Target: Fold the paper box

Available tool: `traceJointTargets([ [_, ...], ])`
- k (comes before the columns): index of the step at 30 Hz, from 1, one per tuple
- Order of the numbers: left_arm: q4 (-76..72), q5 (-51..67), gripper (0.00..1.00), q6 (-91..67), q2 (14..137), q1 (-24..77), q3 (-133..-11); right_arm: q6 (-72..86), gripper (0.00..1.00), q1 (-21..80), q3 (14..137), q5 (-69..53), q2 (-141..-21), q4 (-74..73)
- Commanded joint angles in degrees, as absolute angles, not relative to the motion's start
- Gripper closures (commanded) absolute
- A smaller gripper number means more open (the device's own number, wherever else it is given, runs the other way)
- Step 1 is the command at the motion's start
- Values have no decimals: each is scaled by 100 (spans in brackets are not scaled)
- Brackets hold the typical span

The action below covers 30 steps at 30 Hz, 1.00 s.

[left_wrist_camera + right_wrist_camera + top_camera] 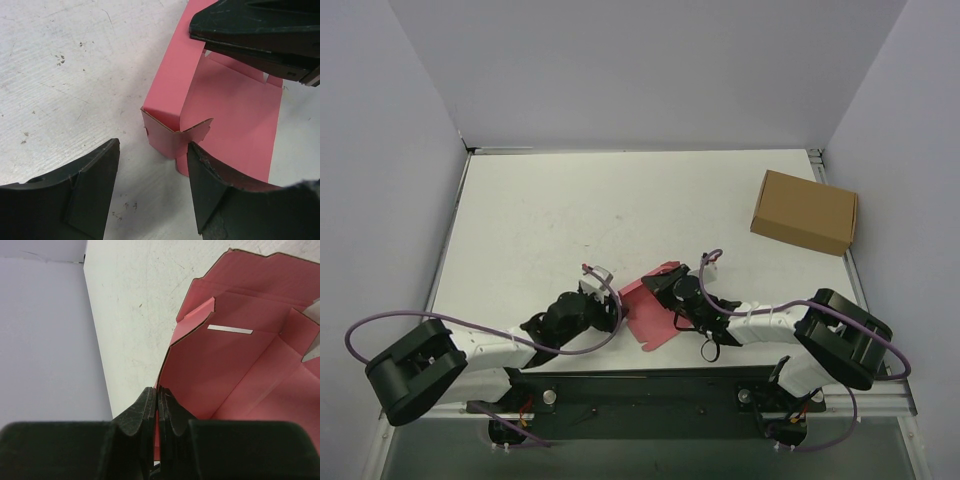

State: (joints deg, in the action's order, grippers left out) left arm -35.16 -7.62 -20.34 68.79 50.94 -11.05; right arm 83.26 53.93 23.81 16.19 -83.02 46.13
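Pressure is applied by the clenched right hand (157,396) to a wall edge of the paper box (240,370), which is set half-formed on the tabletop (570,220) between both arms. The left hand (152,152) is spread, released, around a corner flap (172,137). That flap likely needs tucking inward next.

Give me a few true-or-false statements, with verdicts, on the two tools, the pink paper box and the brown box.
1. The right tool is shut on a wall of the paper box. True.
2. The left tool is clamped shut on the card. False: its fingers stand apart, either side of a folded corner tab.
3. The brown cardboard box sits at the far right of the table, apart from both arms. True.
4. The paper box lies completely flat. False: one wall and a corner tab stand up from the sheet.
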Motion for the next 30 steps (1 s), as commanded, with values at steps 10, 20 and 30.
traceJointTargets([
  [10,-5219,-1538,42,-1819,7294,5369,-809,8121,100,5590,2013,2004,-8130,4131],
  [20,-6239,-2372,45,-1635,8015,5818,-774,8174,100,5722,1828,2241,-7901,3753],
  [30,-7794,-3366,48,-1064,8815,6214,-668,8244,100,5809,1828,2276,-7963,3762],
])
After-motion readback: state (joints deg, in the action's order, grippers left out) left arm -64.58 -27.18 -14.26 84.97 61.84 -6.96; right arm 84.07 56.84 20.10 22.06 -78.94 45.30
